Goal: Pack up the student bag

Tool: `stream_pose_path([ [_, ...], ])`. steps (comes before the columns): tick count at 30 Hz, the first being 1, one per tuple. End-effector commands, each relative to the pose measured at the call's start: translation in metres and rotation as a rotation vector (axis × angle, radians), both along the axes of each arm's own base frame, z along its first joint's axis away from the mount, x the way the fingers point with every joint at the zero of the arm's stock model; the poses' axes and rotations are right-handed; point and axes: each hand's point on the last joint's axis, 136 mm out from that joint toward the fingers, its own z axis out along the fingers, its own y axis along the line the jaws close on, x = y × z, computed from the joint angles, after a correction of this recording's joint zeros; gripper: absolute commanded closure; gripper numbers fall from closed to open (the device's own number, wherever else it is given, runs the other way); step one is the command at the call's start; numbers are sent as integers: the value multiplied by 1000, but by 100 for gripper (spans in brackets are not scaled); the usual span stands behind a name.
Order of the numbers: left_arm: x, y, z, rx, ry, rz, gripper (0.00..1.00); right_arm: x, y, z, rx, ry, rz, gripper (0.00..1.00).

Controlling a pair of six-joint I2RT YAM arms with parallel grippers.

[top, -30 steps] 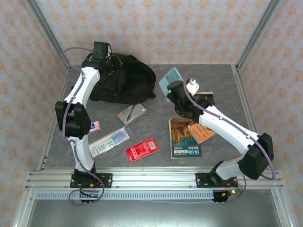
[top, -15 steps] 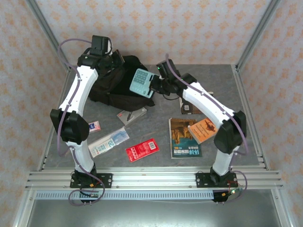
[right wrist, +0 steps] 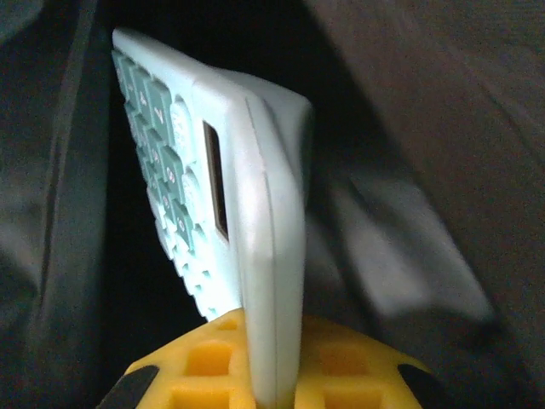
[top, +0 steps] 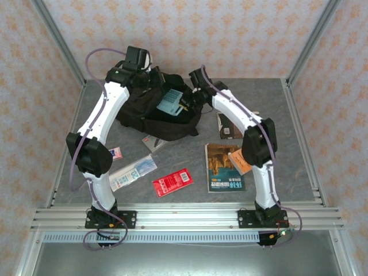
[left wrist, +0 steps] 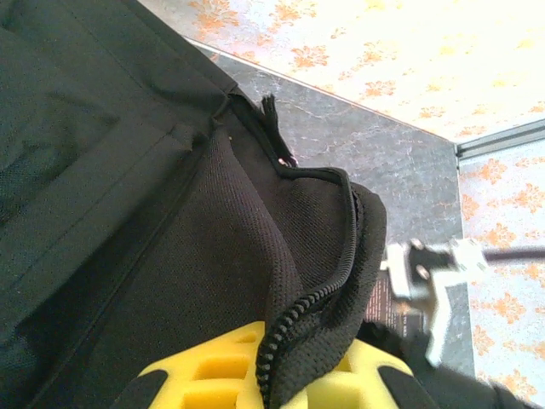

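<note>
Between the pads of the right tool a pale teal calculator is pinched by its lower edge. It stands on edge with the keys facing left, and the dark fabric of the student bag is all around it. From above, the bag lies on the worktop beneath both tools, its mouth gaping toward the right tool. The left tool is pressed together on the bag's zipper edge, lifting the flap.

The step in hand, I judge, is dropping the calculator inside. To do it well, the left tool should hold the flap high and taut while the right tool pushes deeper, past the zip teeth. It should let go only once the calculator sits below the rim. A shallow release could leave it perched on the edge or let it slide back out.
</note>
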Motion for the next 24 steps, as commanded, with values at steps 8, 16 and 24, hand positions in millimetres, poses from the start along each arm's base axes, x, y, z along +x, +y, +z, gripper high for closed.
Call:
stream_pose_path([
  [8,13,-20,45,-126,-120,-47,100,73,73,-9,267,-25,-63,100],
  [16,30,-16,27,-81,-91,-32,100,86,126,-16,414,-90,-13,83],
  [24,36,4,20,-4,-86,3,100,59,100,12,169,-237,171,37],
])
